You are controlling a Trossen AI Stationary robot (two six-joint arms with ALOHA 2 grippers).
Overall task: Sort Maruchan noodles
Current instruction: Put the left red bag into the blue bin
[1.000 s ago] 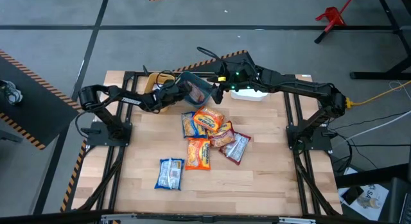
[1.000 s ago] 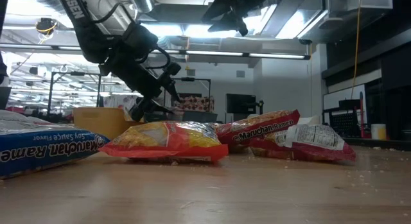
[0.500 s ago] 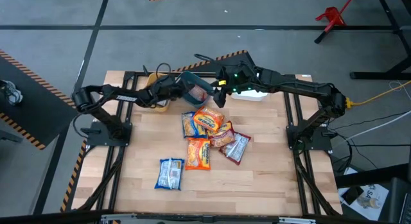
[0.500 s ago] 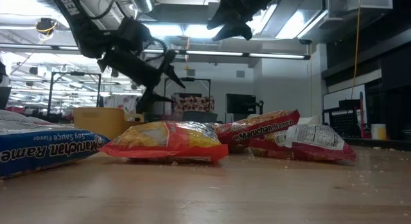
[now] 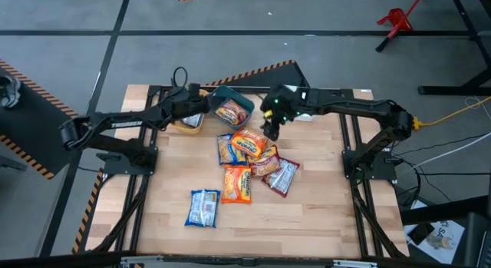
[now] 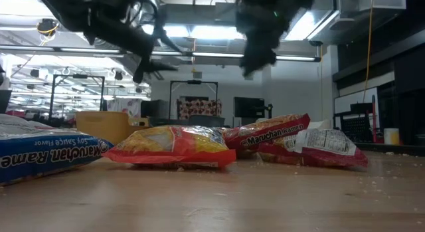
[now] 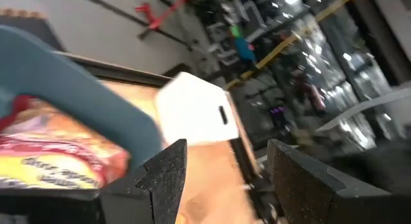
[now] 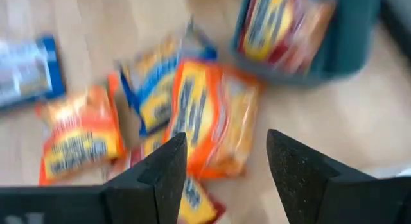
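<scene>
Several Maruchan packets lie flat on the table: an overlapping pile of orange and red ones (image 5: 249, 149), an orange one (image 5: 238, 184), a dark red one (image 5: 282, 176) and a blue-white one (image 5: 203, 208). One orange-red packet (image 5: 230, 112) lies inside the teal bin (image 5: 247, 105). My left gripper (image 5: 201, 107) hovers open between the yellow bin (image 5: 186, 124) and the teal bin, holding nothing. My right gripper (image 5: 271, 130) hangs open above the far end of the pile; its wrist view looks down on the orange packets (image 8: 205, 115).
The white bin (image 7: 196, 115) stands at the far edge, right of the teal bin, partly under my right arm. Bare wood shows along the near part of the table (image 5: 307, 222) and to the left of the packets.
My left gripper has drawn back from the teal bin toward the table's left and risen; a packet now shows lying in that bin. My right gripper has swung from over the bins toward the near edge and come down above the pile.
</scene>
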